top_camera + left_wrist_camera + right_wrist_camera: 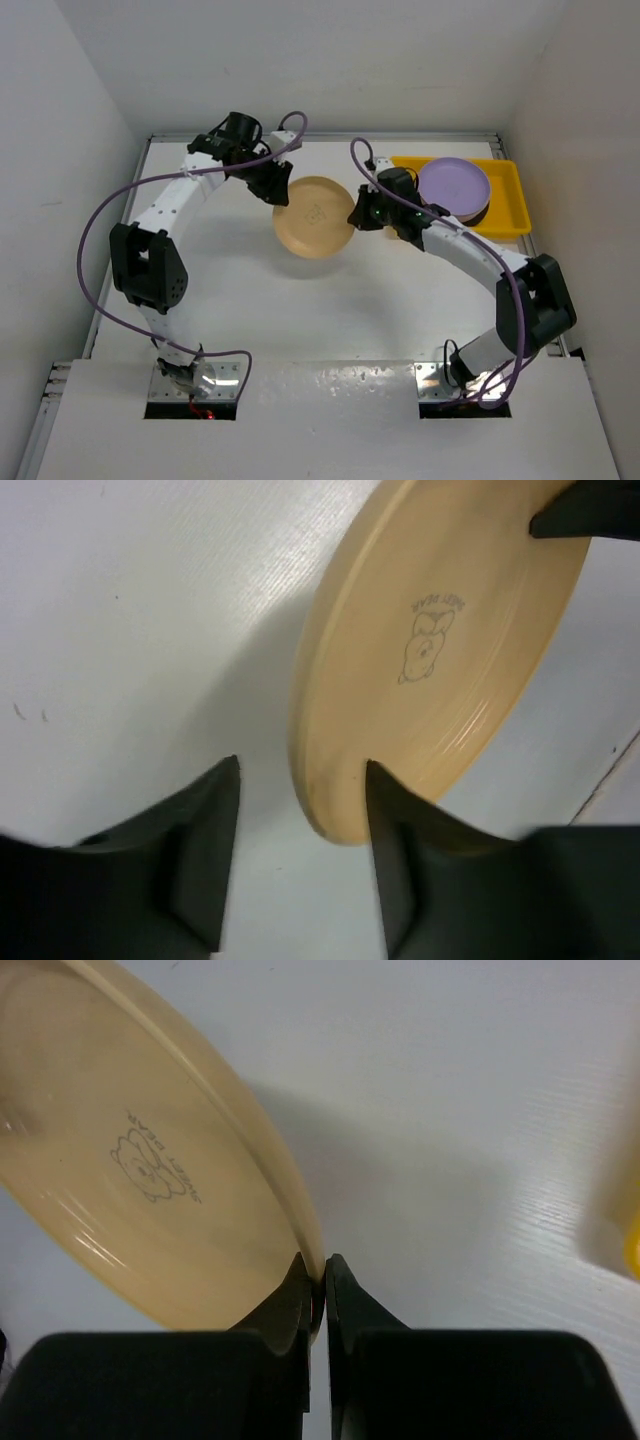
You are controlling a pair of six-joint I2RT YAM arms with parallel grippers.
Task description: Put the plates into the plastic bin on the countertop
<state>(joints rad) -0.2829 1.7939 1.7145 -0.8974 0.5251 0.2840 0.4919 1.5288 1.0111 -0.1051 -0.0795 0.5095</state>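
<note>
Now the right tool (324, 1260) holds the yellow-orange plate (313, 217), plastic bin (507, 218) to its right

The plate tilts over the middle of the table (250, 300), its right rim clamped in the right tool. The left tool (302, 765) stands apart around the opposite rim, not gripping. The bin, a lavender plate (453, 183) topmost inside, lies far right, beside the right arm, so the carry likely goes rightward.

Left claw (300, 770) spread, right claw (317, 1265) clamped
</note>
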